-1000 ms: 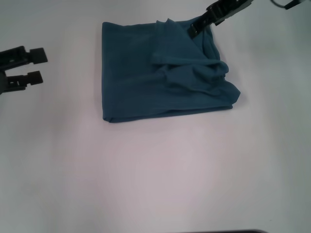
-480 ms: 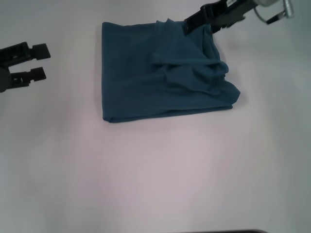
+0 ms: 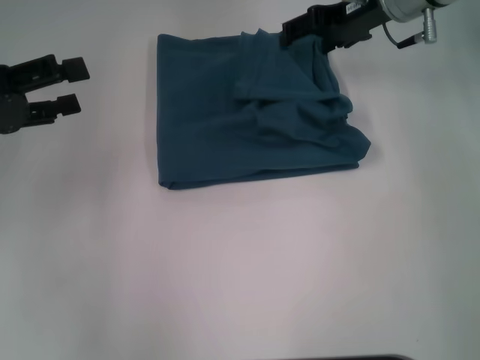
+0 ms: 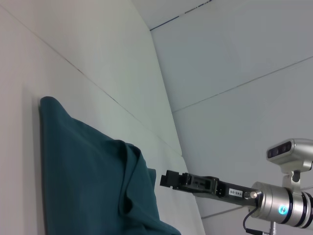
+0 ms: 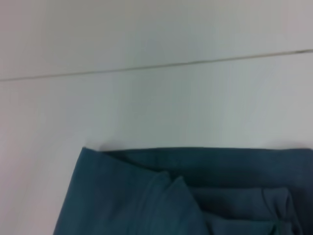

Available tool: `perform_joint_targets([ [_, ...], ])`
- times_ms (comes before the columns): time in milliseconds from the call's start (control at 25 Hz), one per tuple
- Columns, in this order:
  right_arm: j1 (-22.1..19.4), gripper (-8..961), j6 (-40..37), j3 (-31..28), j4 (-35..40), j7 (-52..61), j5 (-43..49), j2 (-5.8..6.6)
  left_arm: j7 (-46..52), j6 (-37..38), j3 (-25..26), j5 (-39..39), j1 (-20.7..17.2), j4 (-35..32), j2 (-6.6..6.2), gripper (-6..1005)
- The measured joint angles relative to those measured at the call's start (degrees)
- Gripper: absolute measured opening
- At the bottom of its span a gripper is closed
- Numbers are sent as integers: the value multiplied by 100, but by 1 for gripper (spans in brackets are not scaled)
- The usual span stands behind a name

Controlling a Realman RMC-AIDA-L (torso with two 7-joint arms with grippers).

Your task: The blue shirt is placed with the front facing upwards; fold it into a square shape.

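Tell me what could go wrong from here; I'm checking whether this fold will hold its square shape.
1. The right gripper sits at the far right corner of the blue shirt; if cloth is caught in it, lifting away could drag the top layer open.
2. The shirt's right side is bunched and wrinkled, so that edge may finish uneven rather than square.
3. The left gripper hovers open off to the left, apart from the shirt, so nothing pins the cloth against sliding on the table.
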State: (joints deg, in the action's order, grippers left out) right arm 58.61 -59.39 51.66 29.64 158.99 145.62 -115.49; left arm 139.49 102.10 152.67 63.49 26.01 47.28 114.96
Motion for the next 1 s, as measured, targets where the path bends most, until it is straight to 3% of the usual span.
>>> perform_joint_targets([
  [440,-8,847,627,2,-461,-49,-146,-31,-10,-77,-9,-9,1,-6,26,945],
  [1000,-8,813,761,27,-513,-47,-325,-92,-10,-77,-9,-12,16,-9,55,946],
])
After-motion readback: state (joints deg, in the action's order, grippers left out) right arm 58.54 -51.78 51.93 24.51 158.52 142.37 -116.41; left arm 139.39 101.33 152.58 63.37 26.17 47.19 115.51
